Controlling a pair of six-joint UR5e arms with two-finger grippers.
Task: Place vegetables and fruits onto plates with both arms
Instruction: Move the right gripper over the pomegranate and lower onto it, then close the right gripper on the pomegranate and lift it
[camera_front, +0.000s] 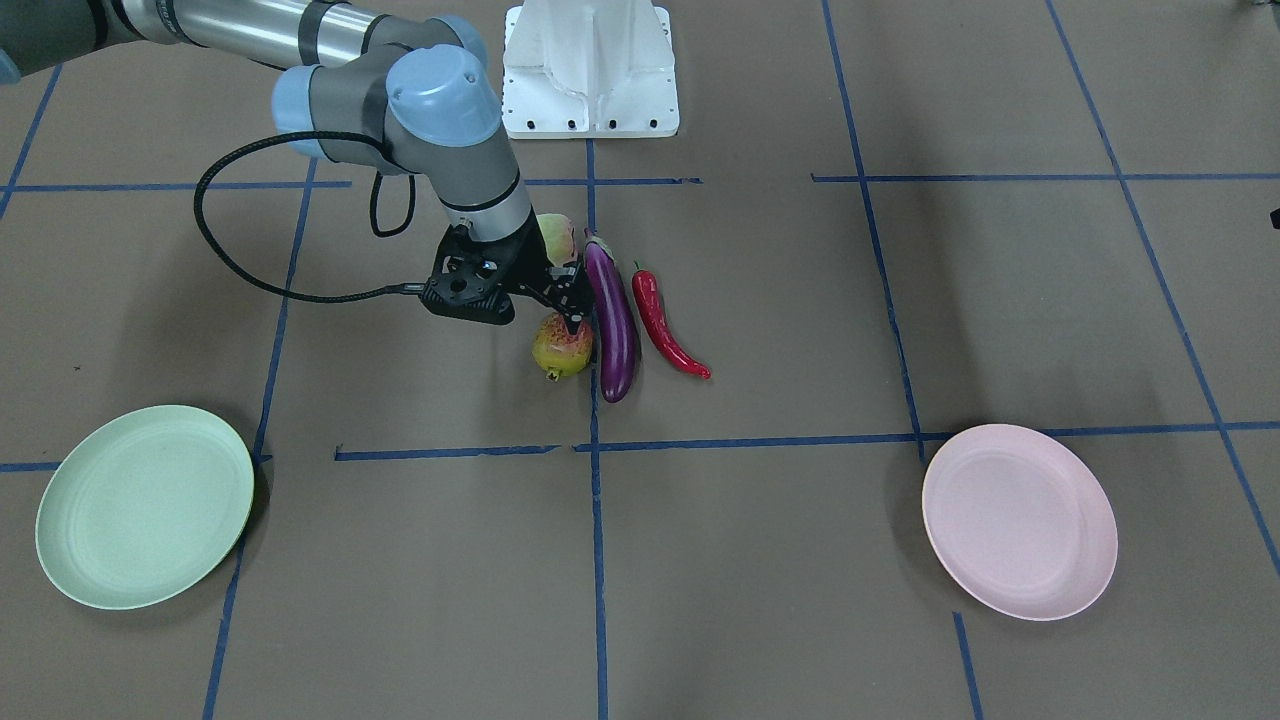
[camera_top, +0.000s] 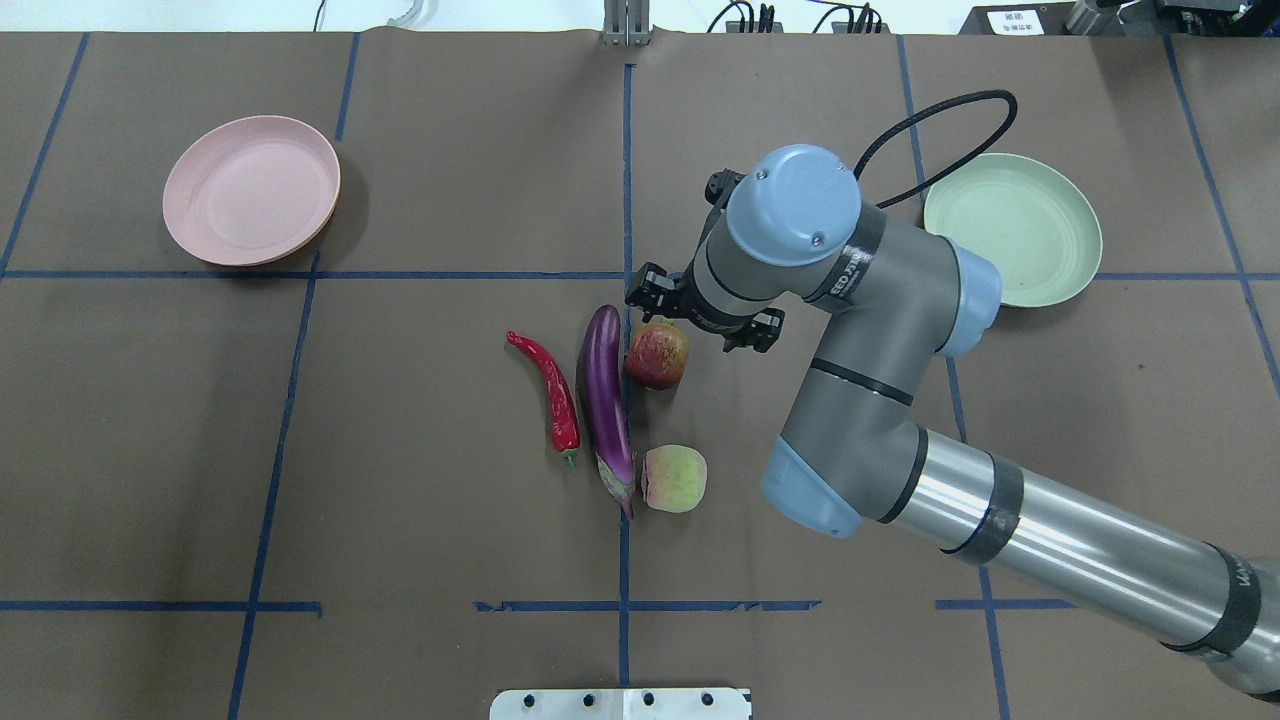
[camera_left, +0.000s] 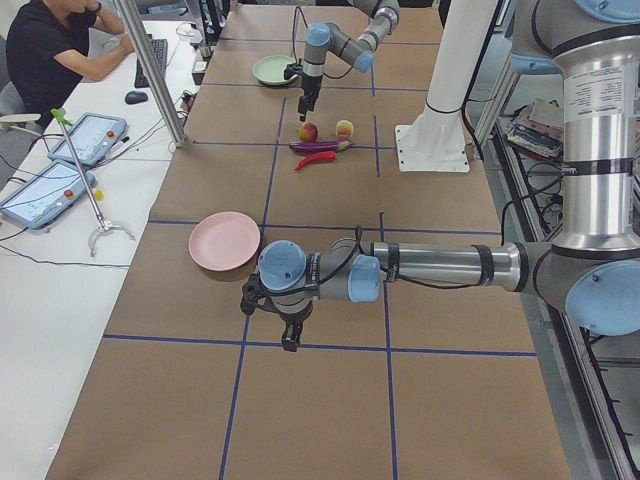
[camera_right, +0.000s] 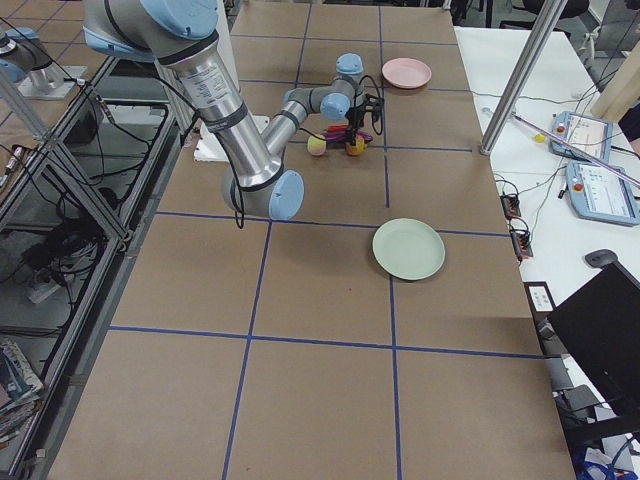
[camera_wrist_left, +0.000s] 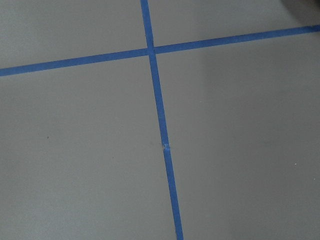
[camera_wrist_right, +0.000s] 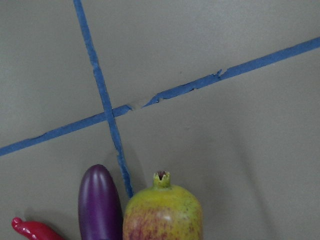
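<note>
Peach (camera_top: 674, 479) is nearest the robot's edge of the surface (camera_top: 400, 520). It sits around mid-width, just beside the capped end of the eggplant (camera_top: 605, 395). Eggplant lies lengthwise, running from the near edge toward the far edge, cap toward the robot, rounded end pointing away. Chili (camera_top: 550, 390) lies alongside it on the robot's left, roughly parallel with a narrow gap between them, stem end near and tip curving off to the left. Pomegranate (camera_top: 657, 355) is further out on the eggplant's right, up against its far half. It looks to be touching, crown pointing at the far edge.

Right hand (camera_front: 574, 315) is directly over the pomegranate, pointing down, with one fingertip at the top of the fruit. Wrist and linkage hide part of the rest, but the fingers are apart. Right wrist view shows the pomegranate crown, the eggplant end and the chili tip at the bottom of frame.

Left hand (camera_left: 290, 338) hangs well above bare surface toward the left edge, beside a tape crossing. It shows only in the side view, so I can't tell its state.

Pink plate (camera_top: 252, 190) sits toward the far-left corner and green plate (camera_top: 1012, 230) toward the far-right. Both have nothing on them.
</note>
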